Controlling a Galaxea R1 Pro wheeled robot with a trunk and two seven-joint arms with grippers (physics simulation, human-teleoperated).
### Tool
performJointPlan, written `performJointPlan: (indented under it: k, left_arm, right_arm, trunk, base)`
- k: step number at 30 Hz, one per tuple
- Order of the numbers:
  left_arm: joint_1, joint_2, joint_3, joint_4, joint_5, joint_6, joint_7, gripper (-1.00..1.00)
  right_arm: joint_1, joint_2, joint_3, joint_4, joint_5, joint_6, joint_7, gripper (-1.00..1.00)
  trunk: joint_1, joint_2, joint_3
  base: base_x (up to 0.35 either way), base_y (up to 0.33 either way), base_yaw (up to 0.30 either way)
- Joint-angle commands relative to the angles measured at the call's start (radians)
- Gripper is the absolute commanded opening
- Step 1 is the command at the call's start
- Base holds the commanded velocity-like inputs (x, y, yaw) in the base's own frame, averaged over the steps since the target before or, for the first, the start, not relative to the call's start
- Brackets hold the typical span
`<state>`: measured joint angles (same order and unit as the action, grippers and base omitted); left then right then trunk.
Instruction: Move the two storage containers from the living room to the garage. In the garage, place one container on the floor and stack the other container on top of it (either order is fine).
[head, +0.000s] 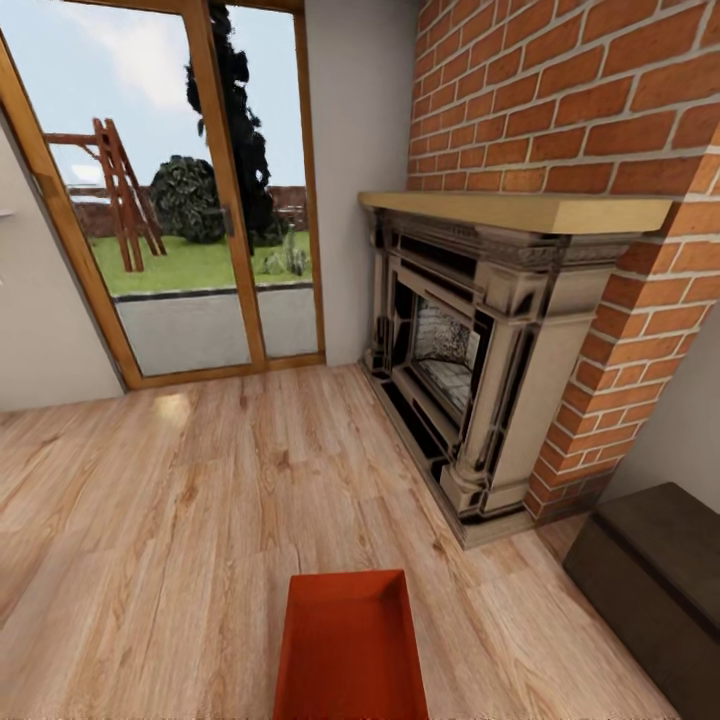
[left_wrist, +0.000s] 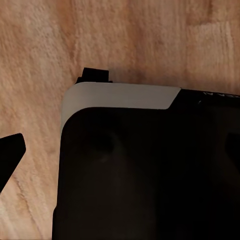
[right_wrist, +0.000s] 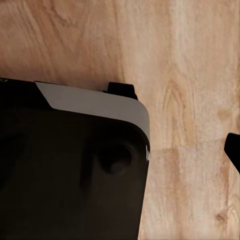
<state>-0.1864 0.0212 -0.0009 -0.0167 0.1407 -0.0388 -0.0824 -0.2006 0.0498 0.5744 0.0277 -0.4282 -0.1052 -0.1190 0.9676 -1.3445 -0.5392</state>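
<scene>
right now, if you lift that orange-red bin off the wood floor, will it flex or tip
The storage container probably feels light for its size: it is open-topped and looks empty. Its thin walls may flex if squeezed. It sits flat on the wood-plank floor, low and wide, so a push would likely slide it rather than tip it.

Brick fireplace (head: 470, 360), glass patio door (head: 190, 200), light wood-plank floor (head: 180, 520).
</scene>
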Motion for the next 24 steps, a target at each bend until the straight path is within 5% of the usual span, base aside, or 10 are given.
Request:
performJointPlan:
  k: [1, 24]
  left_arm:
    - [0.0, 0.0, -0.001, 0.001, 0.01, -0.003, -0.005, 1.0]
    - [-0.001, 0.0, -0.001, 0.001, 0.01, -0.003, -0.005, 1.0]
  right_arm:
    - [-0.001, 0.001, 0.008, 0.003, -0.009, -0.005, -0.001, 1.0]
    - [-0.001, 0.001, 0.008, 0.003, -0.009, -0.005, -0.001, 1.0]
  trunk:
    - [0.0, -0.001, -0.003]
    - [0.0, -0.001, -0.04]
  base:
    - [0.0, 0.0, 0.0]
    - [0.0, 0.0, 0.0]
